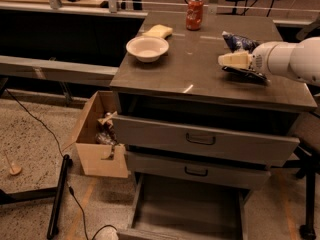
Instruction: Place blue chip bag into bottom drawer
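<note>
**Hand (234, 60) hovering at the blue chip bag (239, 41) on the worktop (200, 71)**

In the camera view, the hand is reaching in from the right side, low over the right part of the worktop. It is covering the front of the blue chip bag, which is lying there. The hand is spread, but I cannot tell if it is touching the bag. The bottom drawer (187, 211) is standing pulled out near the floor, well below the bag. A red soda can (194, 13) is standing at the back edge, and a white bowl (147, 48) is sitting to the left.
</note>
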`<state>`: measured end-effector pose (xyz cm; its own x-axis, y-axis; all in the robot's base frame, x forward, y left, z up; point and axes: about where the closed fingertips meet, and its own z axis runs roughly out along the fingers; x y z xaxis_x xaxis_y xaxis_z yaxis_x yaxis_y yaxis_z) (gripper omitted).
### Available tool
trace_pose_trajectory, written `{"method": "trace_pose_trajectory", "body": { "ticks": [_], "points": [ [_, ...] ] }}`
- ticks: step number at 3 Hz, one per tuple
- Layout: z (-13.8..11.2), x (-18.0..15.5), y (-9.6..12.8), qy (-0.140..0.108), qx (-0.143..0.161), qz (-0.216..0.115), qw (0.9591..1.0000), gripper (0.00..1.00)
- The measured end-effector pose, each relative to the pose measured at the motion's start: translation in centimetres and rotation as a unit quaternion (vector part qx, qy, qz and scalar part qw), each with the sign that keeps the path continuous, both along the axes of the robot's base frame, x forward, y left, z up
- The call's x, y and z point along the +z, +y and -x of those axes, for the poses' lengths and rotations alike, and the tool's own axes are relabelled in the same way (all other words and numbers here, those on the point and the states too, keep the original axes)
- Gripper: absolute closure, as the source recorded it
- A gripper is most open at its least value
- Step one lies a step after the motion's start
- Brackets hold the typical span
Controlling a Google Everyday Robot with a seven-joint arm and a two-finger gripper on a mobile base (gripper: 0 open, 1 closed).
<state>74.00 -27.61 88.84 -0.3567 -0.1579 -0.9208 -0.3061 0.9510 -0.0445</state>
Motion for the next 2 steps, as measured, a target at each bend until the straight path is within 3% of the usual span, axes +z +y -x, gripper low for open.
{"method": "trace_pose_trajectory", "body": {
  "ticks": [2],
  "points": [
    [-0.24,-3.20,-0.59,0.028,-0.002,0.000,0.9996,0.64]
  ]
}}
